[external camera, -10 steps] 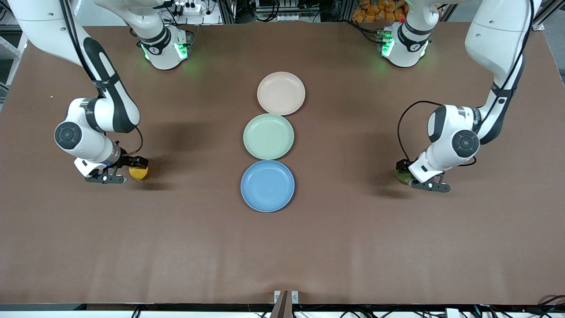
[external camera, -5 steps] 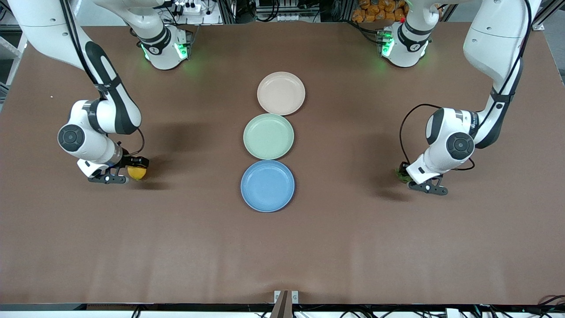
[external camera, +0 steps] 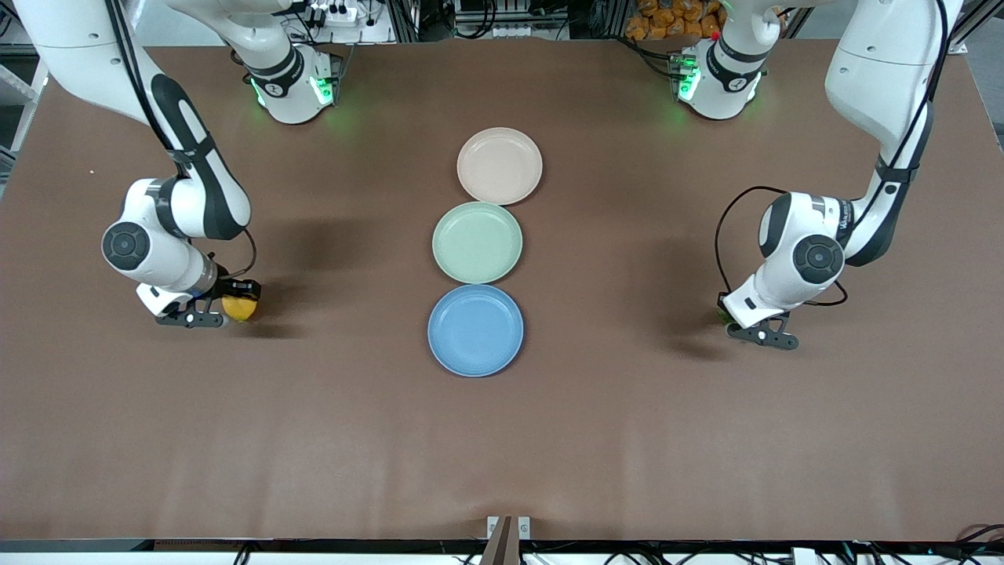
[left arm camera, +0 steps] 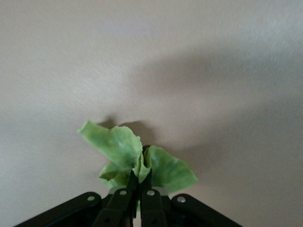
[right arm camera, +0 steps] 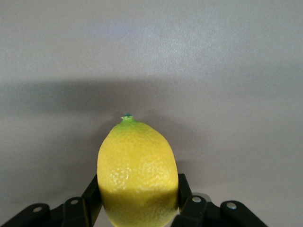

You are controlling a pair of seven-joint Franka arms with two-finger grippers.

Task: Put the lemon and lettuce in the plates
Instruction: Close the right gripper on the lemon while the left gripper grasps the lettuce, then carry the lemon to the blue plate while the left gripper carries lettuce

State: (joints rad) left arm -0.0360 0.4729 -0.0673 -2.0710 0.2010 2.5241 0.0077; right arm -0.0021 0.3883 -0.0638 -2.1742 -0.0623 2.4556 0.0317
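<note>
We have the lemon [right arm camera: 137, 172] clamped in our right gripper [external camera: 223, 310] low at the right arm's end of the table [external camera: 627, 439], its long axis pointing out past the fingertips, stem end leading. Our left gripper [external camera: 741, 322] is pinched tight on the lettuce [left arm camera: 135, 158] at the left arm's end, leaves flaring out ahead of the closed fingers [left arm camera: 151, 196].

What matters for the next move, we judge, is that the plates lie midway between our two arms in a row: beige plate [external camera: 500, 165] nearest the bases, green plate [external camera: 477, 242] in the middle, blue plate [external camera: 475, 329] nearest the front camera. Each gripper sits about level with the blue one, so both must travel inward.

The brown tabletop between is bare and flat, and all three plates are empty.
</note>
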